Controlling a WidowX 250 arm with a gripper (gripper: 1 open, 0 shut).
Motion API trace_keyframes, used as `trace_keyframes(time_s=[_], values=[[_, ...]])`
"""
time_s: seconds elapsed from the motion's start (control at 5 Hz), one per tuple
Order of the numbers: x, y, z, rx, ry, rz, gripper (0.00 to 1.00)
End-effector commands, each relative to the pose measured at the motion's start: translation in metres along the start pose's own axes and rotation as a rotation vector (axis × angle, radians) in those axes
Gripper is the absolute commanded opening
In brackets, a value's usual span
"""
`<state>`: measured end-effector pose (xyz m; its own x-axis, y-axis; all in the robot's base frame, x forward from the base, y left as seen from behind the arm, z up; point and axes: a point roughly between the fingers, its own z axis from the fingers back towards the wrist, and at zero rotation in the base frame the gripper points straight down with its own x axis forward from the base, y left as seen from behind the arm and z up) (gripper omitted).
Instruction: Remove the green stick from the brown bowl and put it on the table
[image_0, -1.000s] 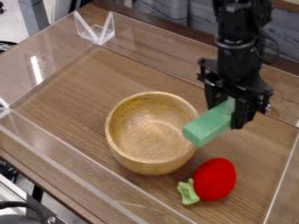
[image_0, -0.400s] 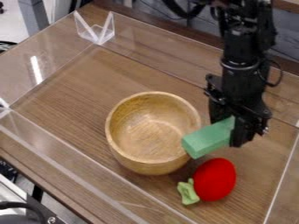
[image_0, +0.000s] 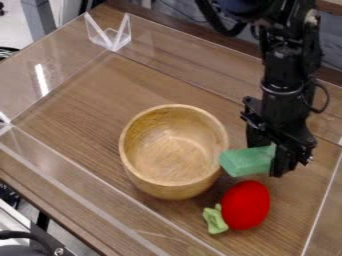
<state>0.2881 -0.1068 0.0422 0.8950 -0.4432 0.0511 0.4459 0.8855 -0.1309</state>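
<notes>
We grip the flat mint-green block (image_0: 246, 161) in the black gripper (image_0: 267, 154); the red round toy fruit (image_0: 246, 205) sits just beside, so lowering may bump it.

You have 1 view of this moment, so you have no 2nd view sharing any part of the scene with it. Your camera looks from above the table (image_0: 80, 120), facing down at a slant, and it takes in the claw (image_0: 254, 156) together with the tabletop around it. You see the claw right of the middle of your view, with the arm reaching up past the top edge. The brown bowl (image_0: 171, 150) sits beside the claw toward the middle of your view, and you look into its inside from over the rim. The red toy fruit (image_0: 246, 205) is below the claw in your view, toward the bottom edge. Your view is near enough that the bowl fills a good part of it, yet wide enough to take in 1 clear stand-like piece (image_0: 110, 33) well apart from the claw, toward the upper left.
</notes>
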Motion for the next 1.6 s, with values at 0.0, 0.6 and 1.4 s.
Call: trace_keyframes(time_s=[0.0,0.6,1.4], values=[[0.01,0.006,0.004,0.025,-0.055,0.033,0.0],[-0.01,0.026,0.001,0.051,-0.069,0.036,0.0],[-0.01,0.022,0.01,0.058,-0.06,-0.035,0.0]])
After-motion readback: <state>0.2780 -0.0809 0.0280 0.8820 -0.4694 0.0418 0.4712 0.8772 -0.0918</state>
